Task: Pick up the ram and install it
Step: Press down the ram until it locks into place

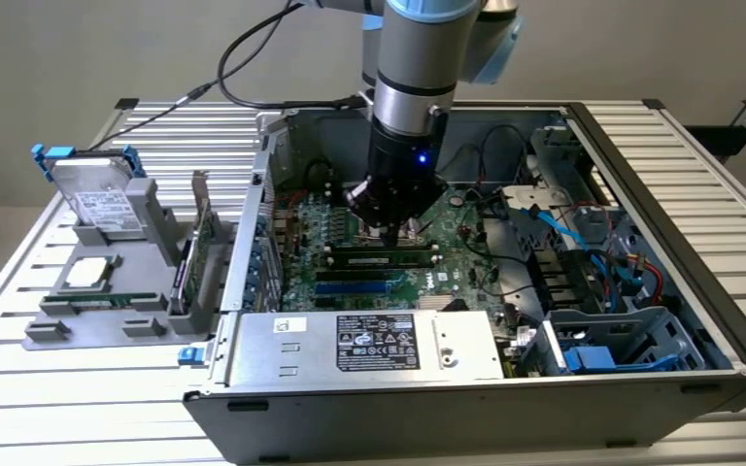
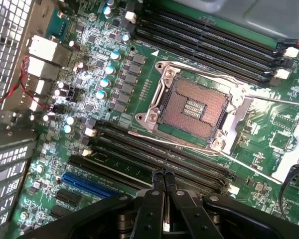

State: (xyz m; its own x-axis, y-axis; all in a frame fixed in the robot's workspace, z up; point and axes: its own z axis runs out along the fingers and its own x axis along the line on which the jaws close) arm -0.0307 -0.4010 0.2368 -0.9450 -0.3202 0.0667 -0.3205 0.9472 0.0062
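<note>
Pincer [image 2: 164,180] fully closed, fingertips pressed together, nothing between them. It sits low inside the open computer case [image 1: 684,243], just above the black memory slots [image 2: 154,154] beside the empty processor socket [image 2: 197,107]. The ram [image 1: 380,258] lies seated in a slot on the motherboard [image 1: 457,248], directly below the pincer in the exterior view. Case rests on the slatted table [image 1: 62,388]; a grey parts holder [image 1: 101,291] stands at the exterior view's left.

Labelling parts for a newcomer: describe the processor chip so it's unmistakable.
Start at the open computer case; the grey holder tray sits outside it on the exterior view's left. The processor chip lies flat there: a square silver plate, unlike the upright hard drive beside it.
</note>
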